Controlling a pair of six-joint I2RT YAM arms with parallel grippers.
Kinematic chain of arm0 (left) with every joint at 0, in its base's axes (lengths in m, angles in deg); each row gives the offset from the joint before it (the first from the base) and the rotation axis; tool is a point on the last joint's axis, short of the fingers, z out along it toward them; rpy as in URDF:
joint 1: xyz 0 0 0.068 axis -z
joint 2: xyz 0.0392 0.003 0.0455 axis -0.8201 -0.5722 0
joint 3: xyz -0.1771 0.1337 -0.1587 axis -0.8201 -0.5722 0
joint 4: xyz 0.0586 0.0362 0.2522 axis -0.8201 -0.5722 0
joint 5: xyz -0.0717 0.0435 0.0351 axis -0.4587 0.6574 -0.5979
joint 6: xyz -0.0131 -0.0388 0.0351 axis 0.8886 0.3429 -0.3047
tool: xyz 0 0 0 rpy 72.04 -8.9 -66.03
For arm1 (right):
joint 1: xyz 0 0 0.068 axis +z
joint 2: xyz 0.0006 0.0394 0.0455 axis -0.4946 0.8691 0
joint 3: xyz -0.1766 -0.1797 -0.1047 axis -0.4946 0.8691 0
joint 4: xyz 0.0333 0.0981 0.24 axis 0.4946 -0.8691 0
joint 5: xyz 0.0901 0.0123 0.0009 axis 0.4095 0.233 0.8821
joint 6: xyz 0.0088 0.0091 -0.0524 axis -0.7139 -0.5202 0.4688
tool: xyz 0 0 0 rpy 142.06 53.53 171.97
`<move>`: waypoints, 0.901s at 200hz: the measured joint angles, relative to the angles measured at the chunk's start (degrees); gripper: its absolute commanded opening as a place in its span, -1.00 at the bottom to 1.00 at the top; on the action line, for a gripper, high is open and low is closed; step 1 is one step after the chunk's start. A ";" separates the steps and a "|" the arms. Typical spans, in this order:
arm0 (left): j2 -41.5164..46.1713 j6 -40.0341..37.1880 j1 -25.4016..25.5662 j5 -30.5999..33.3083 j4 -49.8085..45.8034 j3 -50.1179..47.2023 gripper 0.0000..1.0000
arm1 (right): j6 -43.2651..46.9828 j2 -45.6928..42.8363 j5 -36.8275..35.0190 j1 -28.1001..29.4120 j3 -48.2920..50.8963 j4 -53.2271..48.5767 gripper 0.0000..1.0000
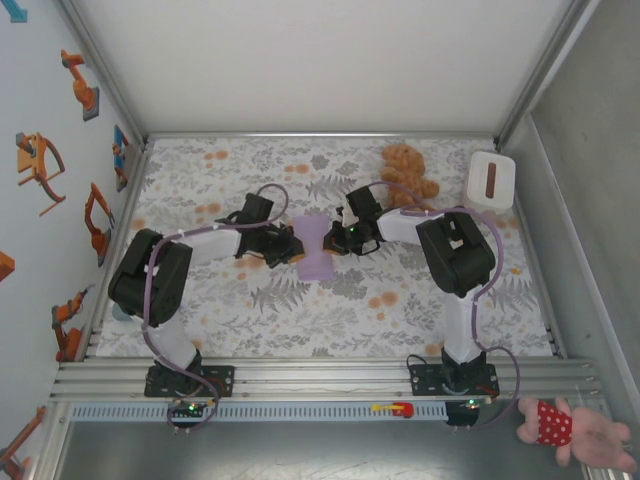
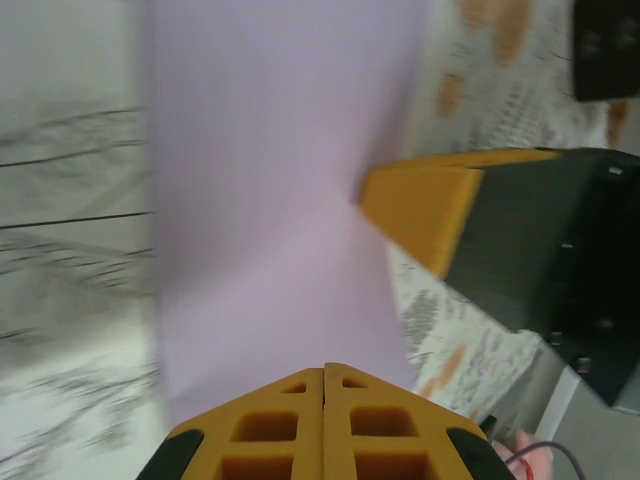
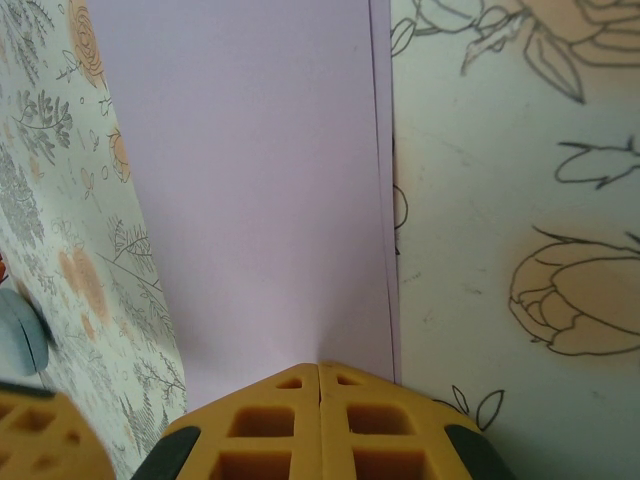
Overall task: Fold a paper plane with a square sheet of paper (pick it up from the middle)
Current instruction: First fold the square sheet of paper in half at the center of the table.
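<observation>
The left arm [image 1: 160,275] and the right arm [image 1: 455,250] have white links, black joints and black bases low in the frame. A thin purple cable [image 1: 499,243] loops along each. The fingers [image 3: 395,440] are orange-yellow, with square hollows.

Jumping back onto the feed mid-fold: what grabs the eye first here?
The lavender sheet of paper at the middle of the table, pressed down by the right gripper while the left gripper moves over it, both shut. In the far right corner, a brown teddy bear lies beside a white box.
</observation>
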 measured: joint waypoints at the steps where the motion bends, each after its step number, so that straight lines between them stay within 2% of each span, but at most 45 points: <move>1: -0.09 0.04 0.13 -0.02 0.09 0.07 -0.99 | 0.00 0.00 0.00 0.00 0.00 0.00 -1.00; 26: -3.69 1.73 2.25 -0.37 2.73 0.31 -1.00 | 0.00 0.00 0.00 0.00 0.00 0.00 -1.00; 65: -5.16 2.67 0.87 -1.53 6.34 -3.98 -1.00 | 0.00 0.00 0.00 0.00 0.00 0.00 -1.00; 95: -1.70 2.60 -1.44 -2.34 9.55 -9.75 -1.00 | 0.00 0.02 0.00 0.00 0.00 0.00 -1.00; 136: 5.86 2.99 -5.07 0.52 6.73 -15.91 -0.99 | 0.00 0.04 0.00 0.00 0.00 0.02 -1.00; 180: 6.56 5.03 -0.79 1.81 7.08 -11.41 -0.99 | 0.00 0.04 0.00 0.00 0.00 0.02 -1.00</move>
